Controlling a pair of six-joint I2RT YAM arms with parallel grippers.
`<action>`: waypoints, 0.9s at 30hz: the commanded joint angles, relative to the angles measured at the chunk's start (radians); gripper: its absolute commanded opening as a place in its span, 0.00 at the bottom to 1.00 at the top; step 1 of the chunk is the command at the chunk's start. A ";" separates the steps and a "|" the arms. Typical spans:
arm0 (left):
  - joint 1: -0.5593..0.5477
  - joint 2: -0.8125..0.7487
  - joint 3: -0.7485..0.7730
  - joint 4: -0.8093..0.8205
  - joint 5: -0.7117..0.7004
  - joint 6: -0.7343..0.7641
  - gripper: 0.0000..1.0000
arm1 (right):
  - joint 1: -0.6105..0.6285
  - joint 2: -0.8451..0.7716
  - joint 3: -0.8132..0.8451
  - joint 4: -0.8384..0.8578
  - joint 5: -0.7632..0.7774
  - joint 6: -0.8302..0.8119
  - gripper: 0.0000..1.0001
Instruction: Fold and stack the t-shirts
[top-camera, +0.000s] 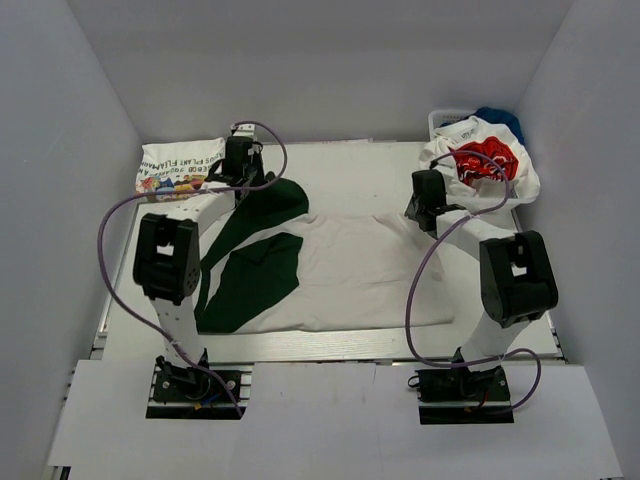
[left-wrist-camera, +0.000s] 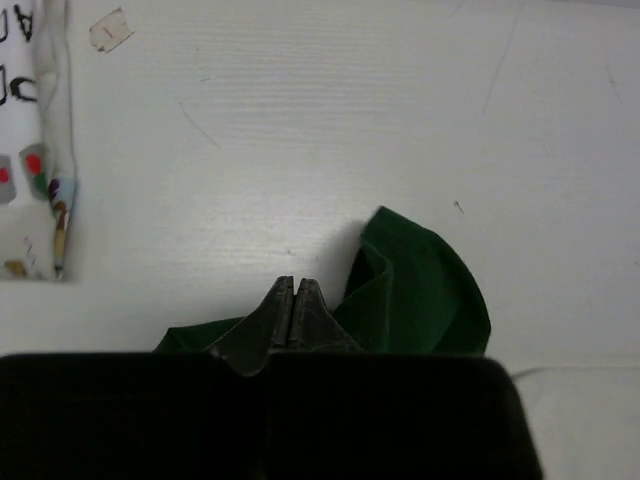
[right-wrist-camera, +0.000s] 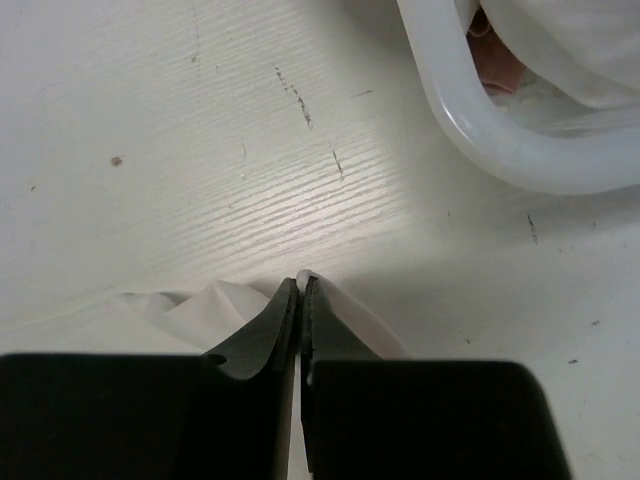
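Note:
A white t-shirt (top-camera: 350, 275) with dark green parts (top-camera: 255, 270) lies spread flat on the table's middle. My left gripper (top-camera: 243, 172) is raised at its far left corner. In the left wrist view that gripper (left-wrist-camera: 294, 284) is shut, with the green cloth (left-wrist-camera: 420, 290) bunched up in a raised fold around its tips. My right gripper (top-camera: 422, 215) is at the shirt's far right corner. In the right wrist view it (right-wrist-camera: 302, 282) is shut on a pinch of the white cloth (right-wrist-camera: 200, 305).
A folded t-shirt (top-camera: 178, 166) with colourful print and black text lies at the back left, and its edge (left-wrist-camera: 30, 180) shows in the left wrist view. A white basket (top-camera: 440, 120) at the back right, rim (right-wrist-camera: 470, 130), holds a red-printed t-shirt (top-camera: 485, 160) and blue cloth (top-camera: 500, 120).

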 joint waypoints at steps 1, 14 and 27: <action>-0.005 -0.201 -0.166 0.115 0.007 0.004 0.00 | 0.001 -0.081 -0.049 0.078 0.012 -0.027 0.00; -0.054 -0.794 -0.727 -0.005 -0.062 -0.197 0.00 | -0.001 -0.330 -0.250 0.095 0.040 -0.043 0.00; -0.054 -1.188 -1.056 -0.407 -0.220 -0.636 0.00 | -0.045 -0.411 -0.391 -0.017 0.104 0.111 0.00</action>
